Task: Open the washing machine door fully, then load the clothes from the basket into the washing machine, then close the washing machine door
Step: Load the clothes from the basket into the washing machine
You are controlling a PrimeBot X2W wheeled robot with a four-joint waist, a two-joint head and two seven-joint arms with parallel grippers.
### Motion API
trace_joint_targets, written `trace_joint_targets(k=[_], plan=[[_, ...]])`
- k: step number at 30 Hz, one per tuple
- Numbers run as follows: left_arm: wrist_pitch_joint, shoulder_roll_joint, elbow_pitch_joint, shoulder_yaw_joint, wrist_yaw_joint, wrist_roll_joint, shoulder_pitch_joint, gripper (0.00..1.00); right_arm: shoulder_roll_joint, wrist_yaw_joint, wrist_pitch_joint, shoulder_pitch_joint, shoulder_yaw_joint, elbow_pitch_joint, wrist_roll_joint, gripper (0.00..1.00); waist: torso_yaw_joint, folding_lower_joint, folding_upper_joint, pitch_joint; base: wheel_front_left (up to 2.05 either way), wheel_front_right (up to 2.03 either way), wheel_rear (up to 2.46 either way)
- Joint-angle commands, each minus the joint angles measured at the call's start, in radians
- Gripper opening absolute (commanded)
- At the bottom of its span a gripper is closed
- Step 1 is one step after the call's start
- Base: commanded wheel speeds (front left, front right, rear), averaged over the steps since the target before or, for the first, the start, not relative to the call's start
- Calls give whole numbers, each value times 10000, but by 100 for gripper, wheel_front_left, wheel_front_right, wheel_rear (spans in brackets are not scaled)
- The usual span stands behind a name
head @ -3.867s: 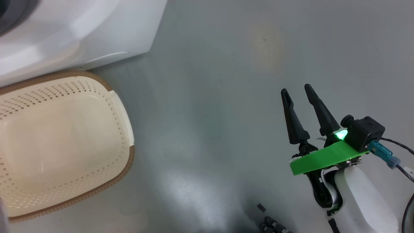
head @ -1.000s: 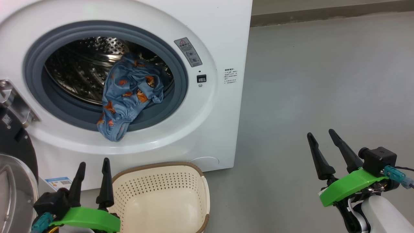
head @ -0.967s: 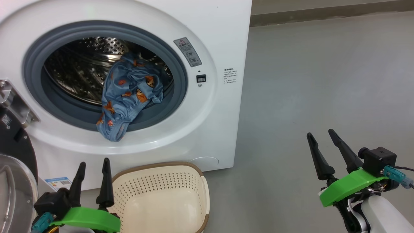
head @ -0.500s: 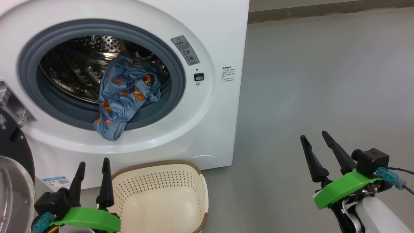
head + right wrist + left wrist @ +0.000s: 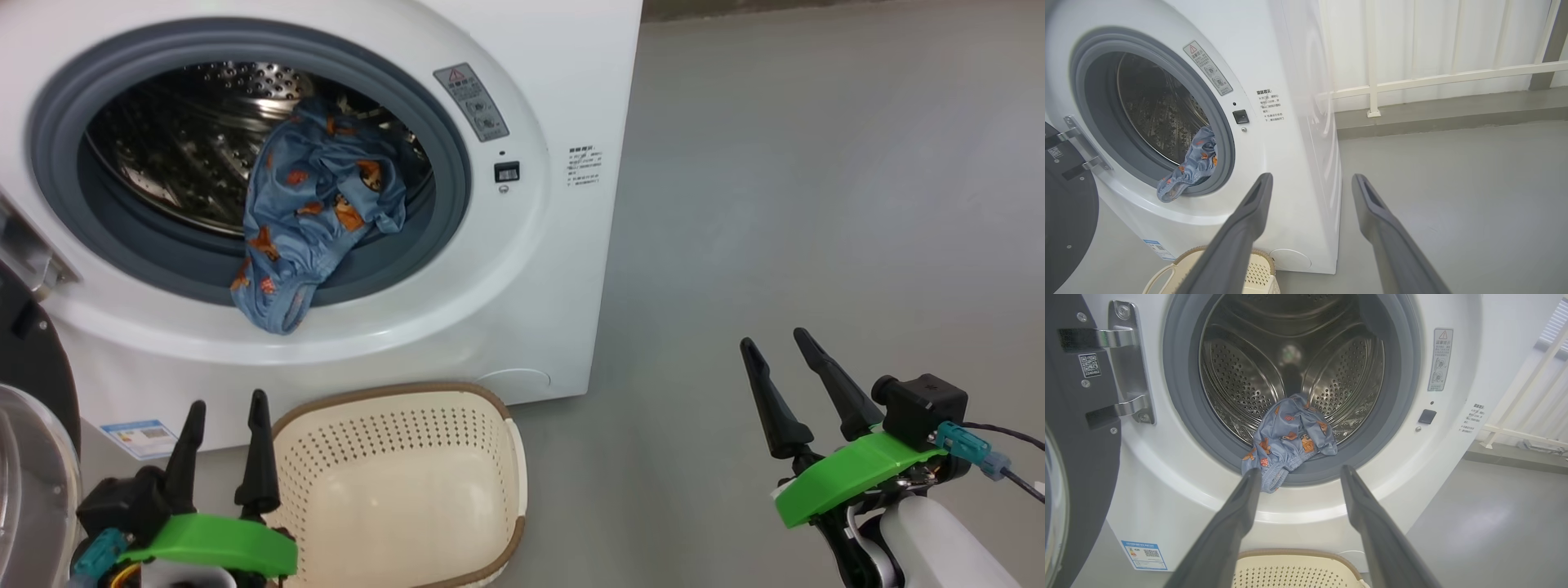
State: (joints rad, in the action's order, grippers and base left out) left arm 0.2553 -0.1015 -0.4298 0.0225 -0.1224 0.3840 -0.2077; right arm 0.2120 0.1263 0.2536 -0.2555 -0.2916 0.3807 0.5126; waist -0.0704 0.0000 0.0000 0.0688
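My left claw (image 5: 228, 400) and right claw (image 5: 771, 336) are released, empty; the clothes (image 5: 314, 220) droop over the lip of the washing machine (image 5: 563, 269), so shutting the washing machine door (image 5: 24, 367) may pinch them

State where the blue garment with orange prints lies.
In the head view, the blue garment with orange prints lies upper left, draped over the grey rubber ring of the white washing machine, one end hanging out above the cream perforated basket.

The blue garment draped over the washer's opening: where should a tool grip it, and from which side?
Grip the blue garment by its bunched hem drooping over the grey rubber ring, coming from the front with the left tool: that end hangs free.
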Motion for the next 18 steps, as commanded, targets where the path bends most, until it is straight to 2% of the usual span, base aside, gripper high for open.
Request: trace_joint_targets(k=[1, 9, 18], plan=[[65, -206, 116, -316, -28, -85, -568, 100, 9, 44, 82, -65, -146, -254, 30, 100, 21, 0, 0, 224, 0, 0, 0], [17, -367, -1123, -11, -58, -15, -1784, 100, -155, 44, 82, -275, -215, -329, -104, 100, -35, 0, 0, 944, 0, 0, 0], [-381, -896, -4232, -133, 3, 158, -4357, 100, -397, 44, 82, -786, -298, -580, -376, 100, -441, 0, 0, 2187, 0, 0, 0]])
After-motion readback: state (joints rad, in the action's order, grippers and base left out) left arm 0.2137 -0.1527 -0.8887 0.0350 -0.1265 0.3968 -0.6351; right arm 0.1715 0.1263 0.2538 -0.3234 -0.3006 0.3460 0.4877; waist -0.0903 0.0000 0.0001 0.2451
